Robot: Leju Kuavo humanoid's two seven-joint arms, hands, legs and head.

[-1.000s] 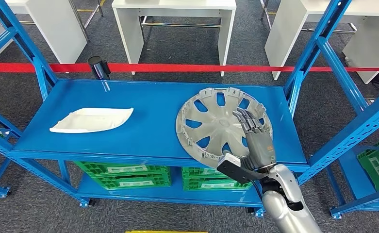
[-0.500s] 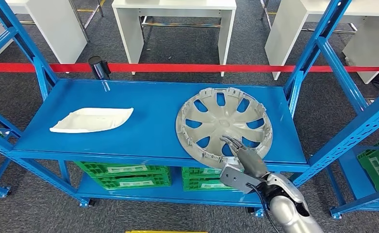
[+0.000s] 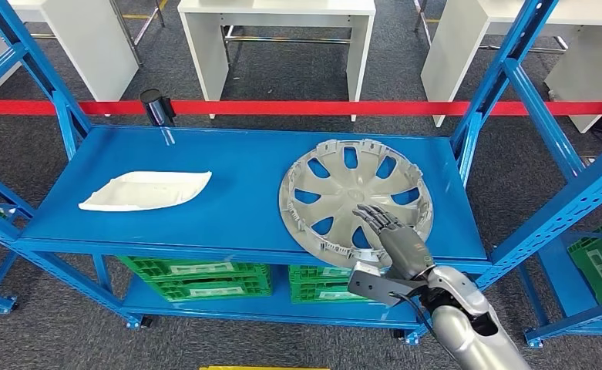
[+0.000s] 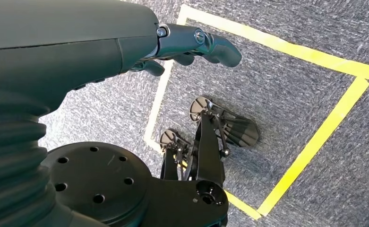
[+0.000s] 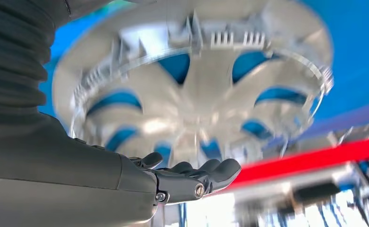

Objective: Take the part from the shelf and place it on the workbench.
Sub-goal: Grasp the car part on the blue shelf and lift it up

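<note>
A silver-grey wheel cover (image 3: pixel 344 189) lies inside-up on the right half of the blue shelf (image 3: pixel 236 208). My right hand (image 3: pixel 394 239) hovers over its near right rim, fingers stretched forward and apart, holding nothing. In the right wrist view the wheel cover (image 5: pixel 196 90) is close and blurred beyond the fingertips (image 5: pixel 206 172), and I cannot tell whether they touch it. A flat white part (image 3: pixel 147 190) lies on the shelf's left half. My left hand (image 4: pixel 192 42) hangs over the grey floor with nothing in it.
Blue uprights (image 3: pixel 506 85) frame the shelf on both sides. Green crates (image 3: pixel 197 277) sit on the lower level. A red barrier tape (image 3: pixel 282 108) and its black post (image 3: pixel 156 105) run behind the shelf, with white tables (image 3: pixel 278 23) beyond.
My right hand dropped from upright over the wheel cover to low at its near rim, then edged forward over it. The wheel cover and the white part have not moved.
</note>
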